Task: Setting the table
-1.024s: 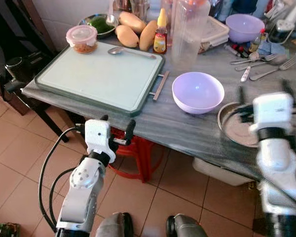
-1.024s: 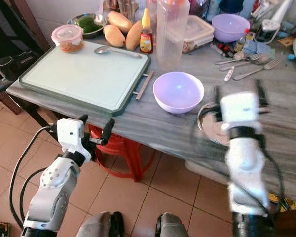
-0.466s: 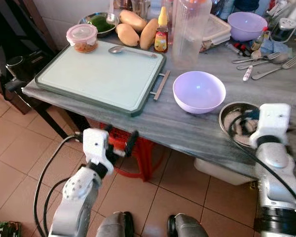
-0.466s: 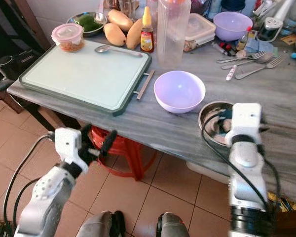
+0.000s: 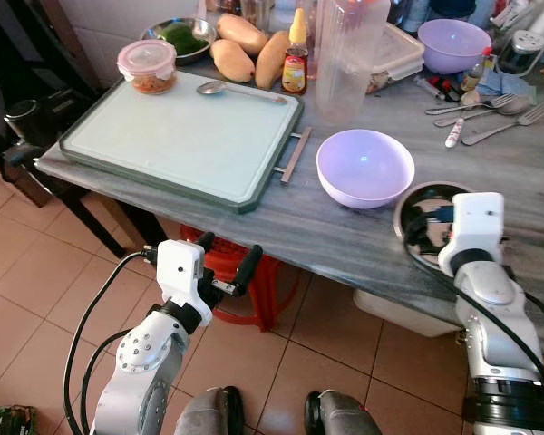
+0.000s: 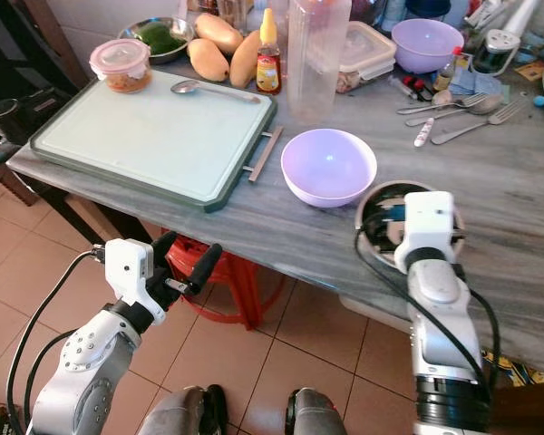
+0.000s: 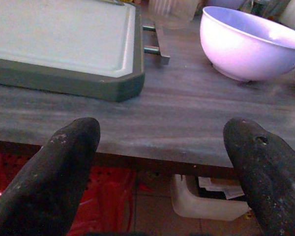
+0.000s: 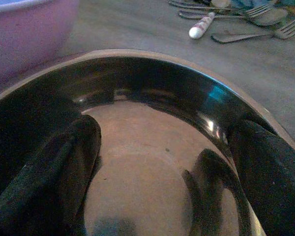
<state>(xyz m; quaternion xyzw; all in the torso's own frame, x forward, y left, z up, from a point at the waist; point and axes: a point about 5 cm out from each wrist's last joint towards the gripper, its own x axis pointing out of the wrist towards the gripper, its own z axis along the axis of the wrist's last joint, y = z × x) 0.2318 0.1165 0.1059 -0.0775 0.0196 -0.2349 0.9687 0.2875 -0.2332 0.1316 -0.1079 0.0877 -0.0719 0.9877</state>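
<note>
While the left tool (image 5: 225, 265) hangs just off the front edge of the grey bench (image 5: 335, 237), above the tiled floor (image 5: 36, 290), its two black fingers stand apart and hold nothing. On the bench lies a pale green tray (image 5: 177, 138) carrying a lidded food tub (image 5: 148, 66) and a spoon (image 5: 213, 88). Right of the tray sits a lilac bowl (image 5: 364, 168). Farther right, the right tool (image 8: 162, 162) reaches into a steel bowl (image 6: 374, 201) at the bench front. Its wrist view shows both fingers (image 8: 54, 167) spread inside the shiny rim, touching the bowl's inner wall. Forks (image 8: 250, 34) lie beyond.
</note>
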